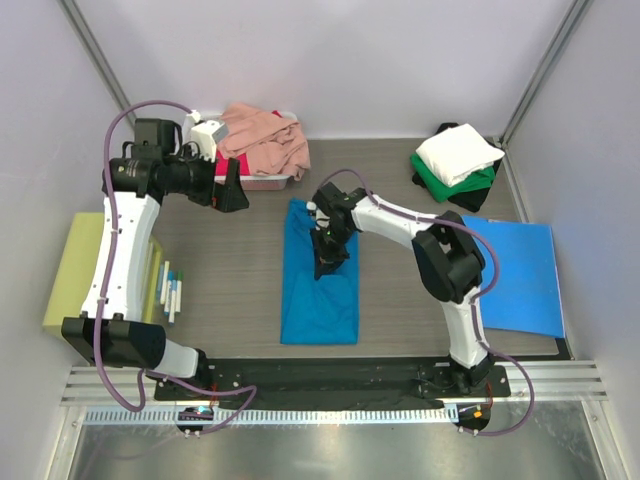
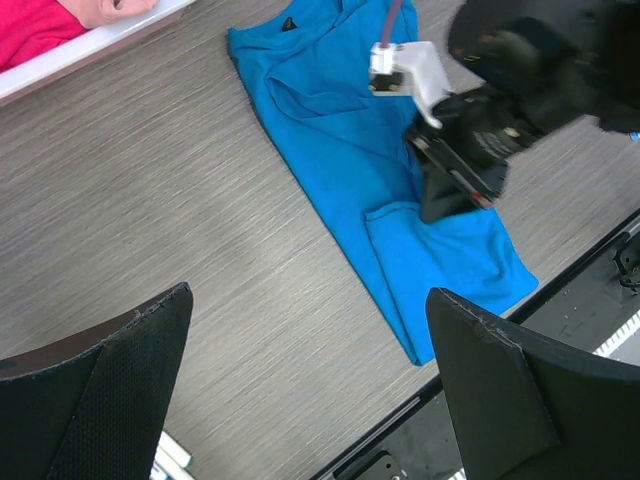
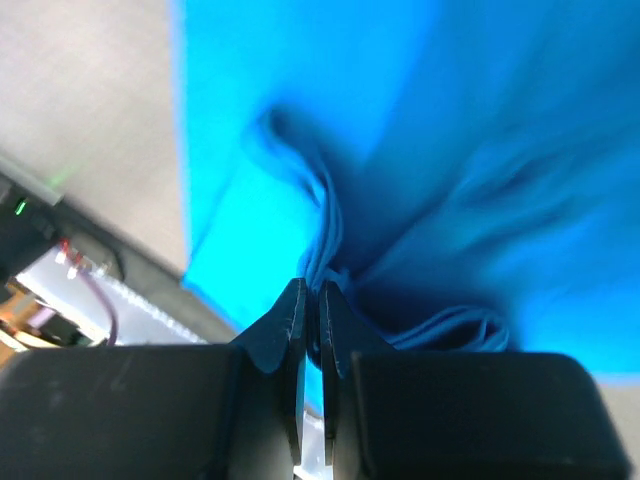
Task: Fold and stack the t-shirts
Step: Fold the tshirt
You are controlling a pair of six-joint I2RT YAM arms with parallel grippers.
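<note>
The teal-blue t-shirt (image 1: 318,295) is laid as a long narrow strip on the middle of the table (image 1: 230,280), its length running away from the arm bases. The right gripper (image 1: 330,262) is set down on the middle part of the strip. In the right wrist view its 2 jaws are seen pressed almost together, with only a thin slit left between them, and a gathered ridge of the blue cloth is pinched at their tips. Around that pinch the cloth is drawn up into creases.

The left gripper (image 1: 233,190) is held above bare table, near the white bin (image 2: 90,48) and apart from the blue shirt. In the left wrist view its 2 black fingers (image 2: 110,390) are spread wide, and nothing is held or touched by them.

In the bin the salmon pink t-shirt (image 1: 262,138) is heaped, and the magenta-red t-shirt (image 2: 30,25) is seen beneath its edge. At the far right corner the white t-shirt (image 1: 458,152) is stacked on the green t-shirt (image 1: 450,180), which is laid over the black t-shirt (image 1: 472,198). A blue sheet (image 1: 520,275) is laid at the table's right edge and a yellow-green block (image 1: 72,270) at its left
</note>
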